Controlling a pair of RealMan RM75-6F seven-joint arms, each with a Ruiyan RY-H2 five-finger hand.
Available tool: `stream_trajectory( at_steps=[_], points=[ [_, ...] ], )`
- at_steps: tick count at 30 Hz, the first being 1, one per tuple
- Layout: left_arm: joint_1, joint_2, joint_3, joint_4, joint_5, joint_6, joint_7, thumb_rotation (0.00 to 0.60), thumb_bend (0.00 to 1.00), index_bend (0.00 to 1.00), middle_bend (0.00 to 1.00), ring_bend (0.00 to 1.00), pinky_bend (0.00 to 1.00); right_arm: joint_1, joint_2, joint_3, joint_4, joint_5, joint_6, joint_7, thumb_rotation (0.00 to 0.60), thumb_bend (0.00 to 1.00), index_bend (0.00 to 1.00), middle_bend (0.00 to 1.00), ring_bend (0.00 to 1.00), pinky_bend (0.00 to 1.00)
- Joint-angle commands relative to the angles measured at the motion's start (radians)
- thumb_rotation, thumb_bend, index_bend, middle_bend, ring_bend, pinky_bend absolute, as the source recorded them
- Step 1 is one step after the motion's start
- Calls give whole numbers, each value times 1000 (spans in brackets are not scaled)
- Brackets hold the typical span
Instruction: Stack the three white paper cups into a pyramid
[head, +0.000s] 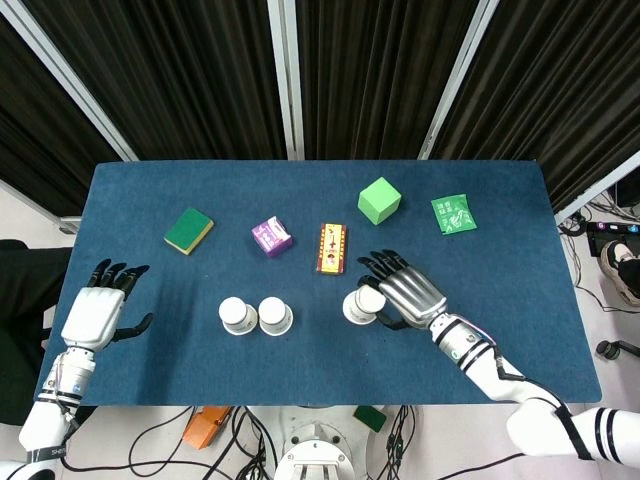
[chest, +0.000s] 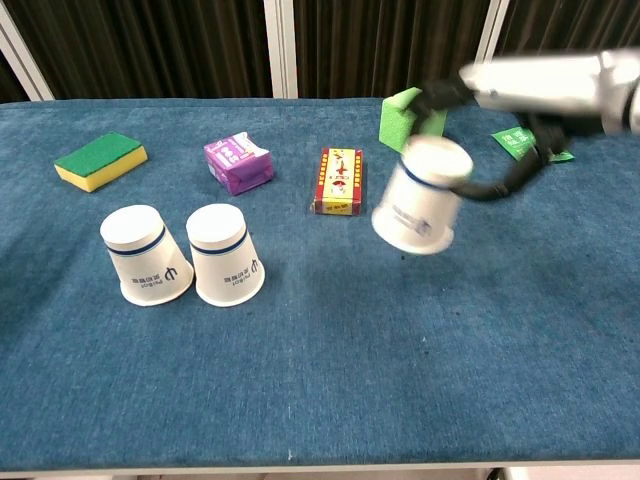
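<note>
Two white paper cups stand upside down and touching, the left one (head: 237, 315) (chest: 145, 255) and the right one (head: 273, 315) (chest: 227, 254), near the table's front left. My right hand (head: 400, 290) (chest: 500, 95) grips the third cup (head: 359, 306) (chest: 418, 195) and holds it upside down, lifted above the cloth right of the pair. My left hand (head: 98, 312) hovers open near the table's left edge, holding nothing; only the head view shows it.
On the blue table (head: 500, 230) lie a green-yellow sponge (head: 189, 230) (chest: 100, 160), a purple pack (head: 271, 237) (chest: 238, 164), a red-yellow box (head: 332, 248) (chest: 340, 181), a green cube (head: 379, 200) (chest: 400, 110) and a green sachet (head: 453, 213) (chest: 522, 142).
</note>
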Motion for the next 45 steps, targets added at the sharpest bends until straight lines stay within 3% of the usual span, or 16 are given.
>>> stream_trajectory(
  at_steps=[1,10,21,30,40,45],
  points=[
    [6,4,1,1,-1,4,-5,499,305,135,218,129,0,60,-1,49,-49,-2,-10,-2,600,551,409,134,0,104],
    [21,6,5,20,4,10,-24,497,305,135,218,129,0,250,-172,105,-12,189,-37,-141,600,552,413,137,0,111],
    [34,6,6,48,-2,6,-54,497,305,135,218,129,0,440,-347,121,103,396,9,-284,600,552,418,141,0,113],
    [42,4,3,65,-12,0,-71,498,305,136,218,129,0,519,-381,113,149,497,24,-314,600,552,405,141,0,113],
    [44,1,-1,71,-14,-5,-72,499,305,135,218,129,0,555,-388,94,165,518,28,-293,600,551,369,141,0,113],
    [47,-3,-5,75,-16,-1,-69,499,305,136,219,128,0,568,-390,86,165,525,33,-286,600,552,302,141,0,99]
  ],
)
